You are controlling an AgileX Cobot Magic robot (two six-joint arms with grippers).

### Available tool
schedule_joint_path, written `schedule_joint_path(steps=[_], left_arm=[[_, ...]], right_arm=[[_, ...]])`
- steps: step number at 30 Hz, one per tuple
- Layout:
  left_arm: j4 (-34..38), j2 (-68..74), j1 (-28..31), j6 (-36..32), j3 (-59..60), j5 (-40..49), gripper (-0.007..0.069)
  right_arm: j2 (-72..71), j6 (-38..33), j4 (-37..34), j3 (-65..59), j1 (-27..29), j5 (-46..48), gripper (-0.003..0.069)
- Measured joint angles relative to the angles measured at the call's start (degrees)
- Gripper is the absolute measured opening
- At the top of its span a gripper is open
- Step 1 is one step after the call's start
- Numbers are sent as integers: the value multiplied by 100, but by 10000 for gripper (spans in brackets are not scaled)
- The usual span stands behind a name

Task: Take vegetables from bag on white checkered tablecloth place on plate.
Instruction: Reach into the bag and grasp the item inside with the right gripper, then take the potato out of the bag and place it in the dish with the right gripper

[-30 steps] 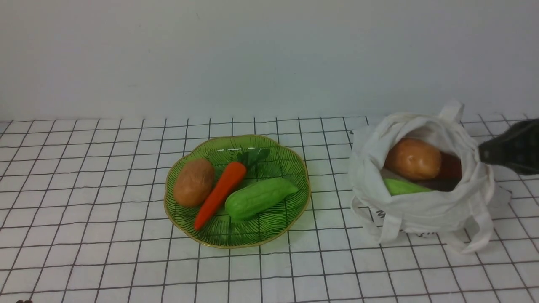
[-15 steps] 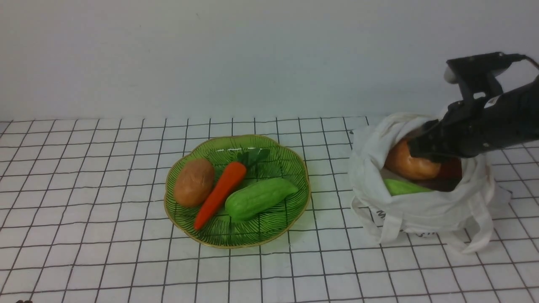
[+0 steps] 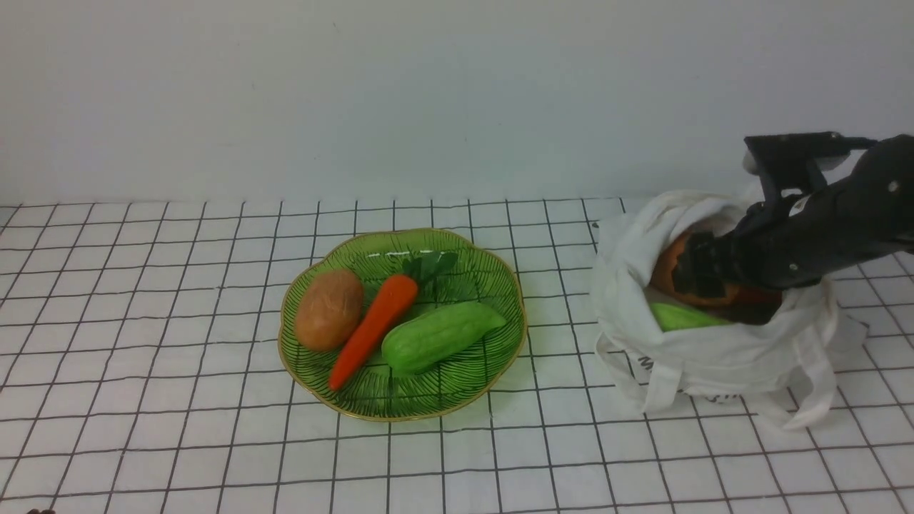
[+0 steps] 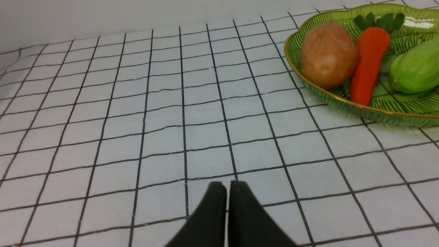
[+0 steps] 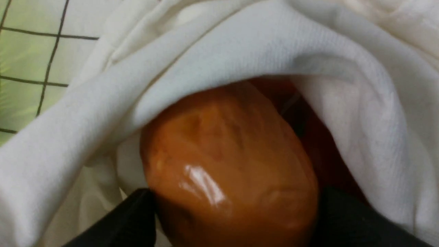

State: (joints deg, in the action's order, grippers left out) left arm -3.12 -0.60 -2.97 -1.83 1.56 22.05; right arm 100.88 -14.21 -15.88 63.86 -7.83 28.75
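Note:
The white bag sits on the white checkered tablecloth at the right. My right gripper is inside its mouth, open, with one finger on each side of the glossy orange-brown potato. A pale green gourd and a sliver of red pepper lie beside that potato in the bag. The green plate holds the duller brown potato, the orange carrot and another pale green gourd. My left gripper is shut and empty, low over the cloth to the plate's left.
A plain white wall runs behind the table. The bag's strap handles lie loose on the cloth in front of it. Bare checkered cloth stretches left of the plate.
My right arm has come in from the right edge, gone over the bag and dropped into its mouth around the glossy potato. Plate, vegetables and left gripper have not moved.

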Motion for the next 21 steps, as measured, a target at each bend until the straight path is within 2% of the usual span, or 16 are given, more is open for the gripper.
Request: schedule_joint_path(steps=[3, 8, 21], left_arm=[[0, 0, 0, 0, 0, 0, -8], [0, 0, 0, 0, 0, 0, -8], [0, 0, 0, 0, 0, 0, -8]], right_arm=[[11, 14, 0, 0, 0, -39, 505], [-20, 14, 16, 22, 0, 76, 505], [-1682, 384, 58, 28, 0, 2020, 505]])
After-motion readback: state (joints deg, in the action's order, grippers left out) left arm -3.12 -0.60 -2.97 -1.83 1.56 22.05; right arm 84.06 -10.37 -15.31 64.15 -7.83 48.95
